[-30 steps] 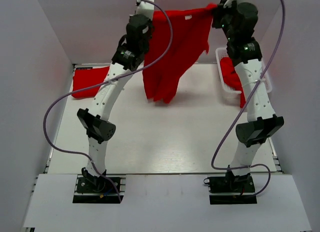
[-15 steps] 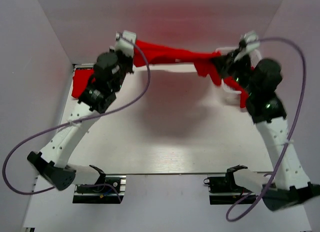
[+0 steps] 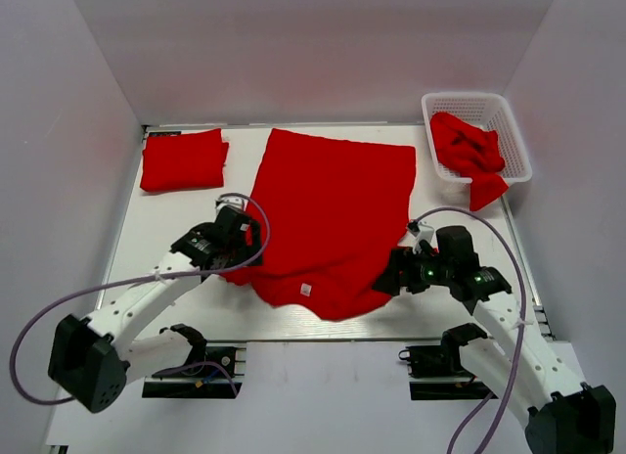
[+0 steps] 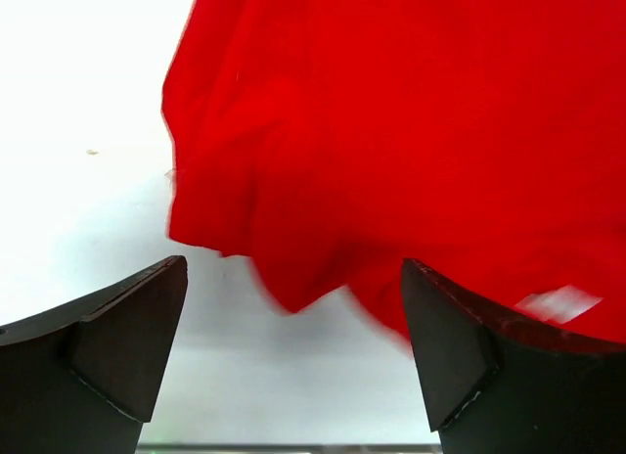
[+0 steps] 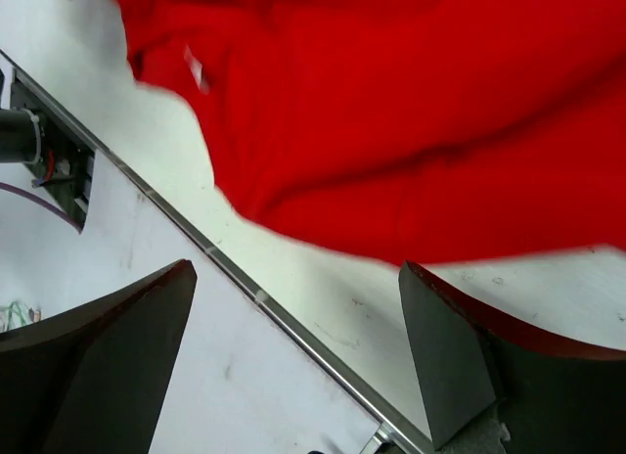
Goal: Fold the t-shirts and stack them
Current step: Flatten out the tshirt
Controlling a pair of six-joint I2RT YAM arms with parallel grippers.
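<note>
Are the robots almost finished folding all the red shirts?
Not yet. Done: one folded t-shirt sits at the far left. In hand: a second t-shirt lies spread flat in the middle, unfolded, with the left gripper and right gripper open at its near corners. Left: folding it, plus the crumpled t-shirts in the basket.

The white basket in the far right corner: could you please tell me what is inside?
Crumpled red t-shirts lie in the white basket, one part hanging over its near rim. Their number and the basket's floor are hidden by cloth.
</note>
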